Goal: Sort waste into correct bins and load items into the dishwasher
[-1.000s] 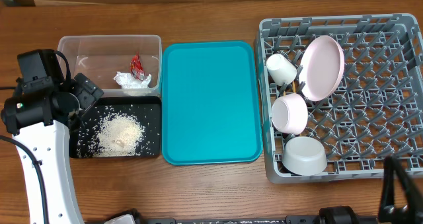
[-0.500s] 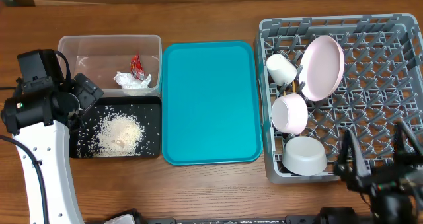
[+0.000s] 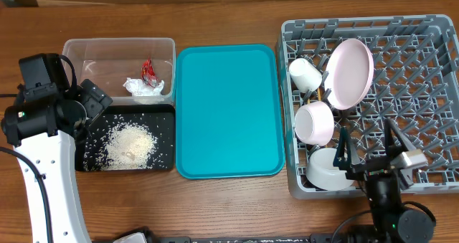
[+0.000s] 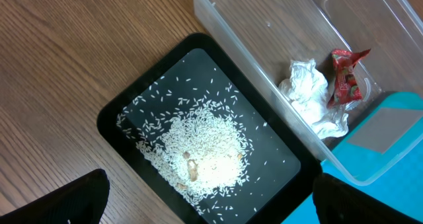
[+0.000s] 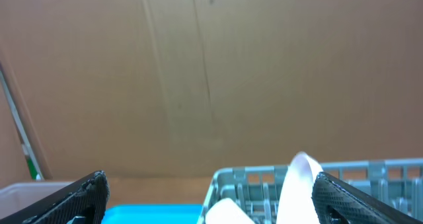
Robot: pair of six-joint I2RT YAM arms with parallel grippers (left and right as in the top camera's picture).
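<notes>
The red wrapper and white napkin lie in the clear tub. Rice is heaped in the black tray. The grey dish rack holds the pink plate on edge, the white cup, two white bowls, and a bit of chopstick. My left gripper is open and empty above the black tray's left side; its view shows rice, napkin and wrapper. My right gripper is open and empty over the rack's front edge.
A flat teal tray lies between the bins and the rack. The right wrist view looks level across the rack rim and the plate's edge to a brown cardboard wall.
My right arm has come in from the bottom right and moved left and lower over the rack's front edge. The left arm and all objects have not moved.
</notes>
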